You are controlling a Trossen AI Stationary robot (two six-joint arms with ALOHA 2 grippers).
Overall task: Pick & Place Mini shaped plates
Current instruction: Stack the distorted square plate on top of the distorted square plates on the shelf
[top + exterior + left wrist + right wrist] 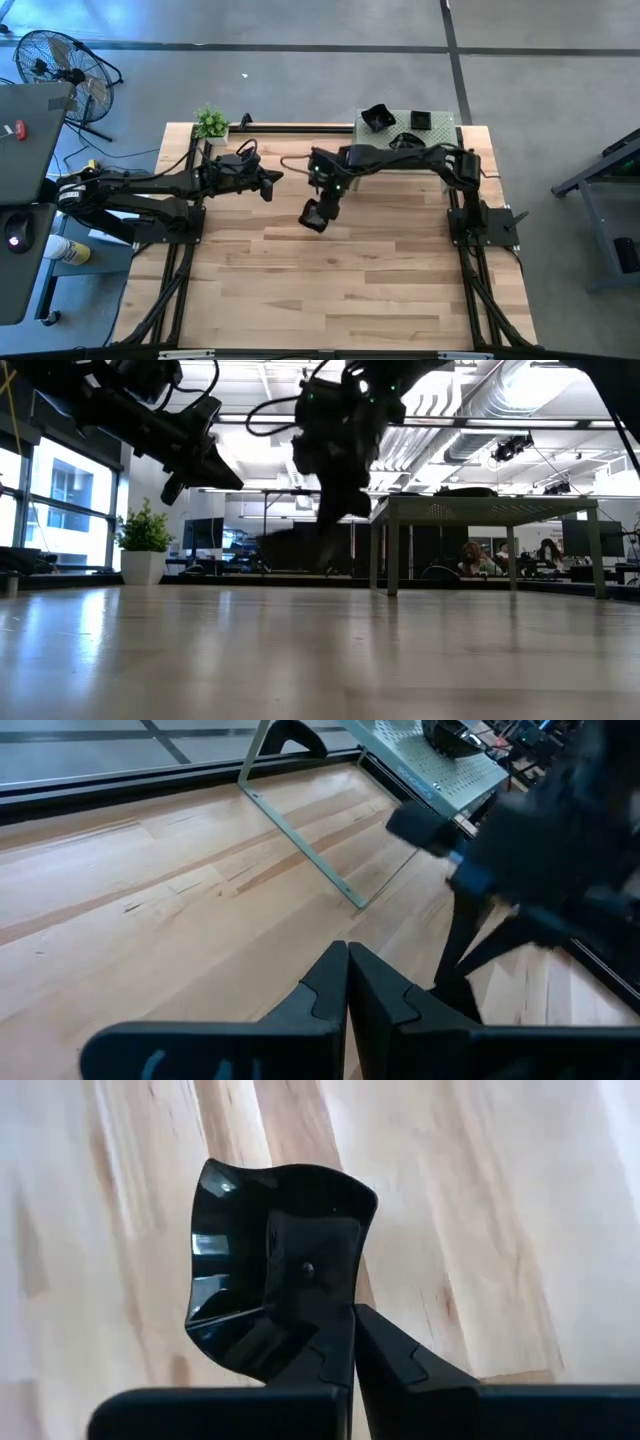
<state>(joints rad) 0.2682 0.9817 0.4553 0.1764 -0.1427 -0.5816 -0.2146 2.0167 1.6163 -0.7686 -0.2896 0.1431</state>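
Left of centre in the high view, left gripper hangs above bare table, fingers pressed together on nothing; likely parked clear of the working arm. Plant sits at upper left of the tabletop. Centre frame: right gripper reaches out from the right, pinching a plate by its rim, held above the wood and tilted, probably in transit from the boards to the stand. Right wrist view shows the plate glossy black, wavy-edged, corners curling up, one finger laid across its face. Upper right: three more plates rest on the stand, already placed.
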